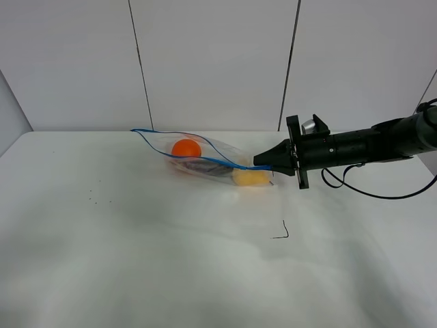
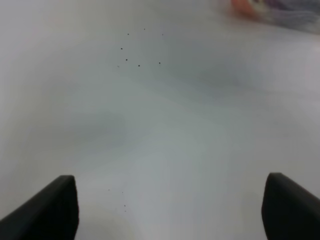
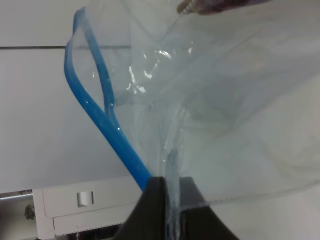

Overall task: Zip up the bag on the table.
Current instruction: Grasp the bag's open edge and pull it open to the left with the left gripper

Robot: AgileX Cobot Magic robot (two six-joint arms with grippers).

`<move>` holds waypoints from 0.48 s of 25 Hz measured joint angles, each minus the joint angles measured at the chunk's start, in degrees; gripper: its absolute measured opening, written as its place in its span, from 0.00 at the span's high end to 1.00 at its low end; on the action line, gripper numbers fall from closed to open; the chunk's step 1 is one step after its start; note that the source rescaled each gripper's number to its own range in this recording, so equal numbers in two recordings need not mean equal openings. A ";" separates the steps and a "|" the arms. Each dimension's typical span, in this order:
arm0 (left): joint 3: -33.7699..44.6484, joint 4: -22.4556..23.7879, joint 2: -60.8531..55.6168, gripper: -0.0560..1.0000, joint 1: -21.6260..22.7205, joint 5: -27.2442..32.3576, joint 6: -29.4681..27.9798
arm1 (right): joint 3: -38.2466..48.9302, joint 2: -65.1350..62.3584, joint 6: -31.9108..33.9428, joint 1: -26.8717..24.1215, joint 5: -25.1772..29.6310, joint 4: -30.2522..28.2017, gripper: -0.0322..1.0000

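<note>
On one table [image 1: 136, 260], one bag [image 1: 217, 154] — three items [image 1: 186, 147], right tool [image 1: 260, 162] pinching

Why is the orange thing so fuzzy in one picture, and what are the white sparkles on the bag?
Left wrist view: the orange sits at the edge, out of focus; the specks on the table look sharper. Right wrist view: the sparkles are light glinting off the bag, crinkly plastic pinched in the right pincer.
</note>
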 joint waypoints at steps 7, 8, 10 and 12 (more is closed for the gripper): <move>0.00 0.00 0.00 0.00 0.00 0.00 0.00 | 0.00 0.00 0.00 0.00 0.00 0.00 0.97; 0.00 0.00 0.00 0.00 0.00 0.00 0.00 | 0.00 0.00 0.00 0.00 0.00 0.00 0.97; -0.34 0.00 -0.02 0.00 0.00 -0.13 0.00 | 0.00 0.00 0.03 0.00 0.00 0.00 0.97; -2.56 0.00 1.37 0.00 0.00 -0.13 0.00 | 0.00 0.00 0.17 0.00 0.00 0.00 0.97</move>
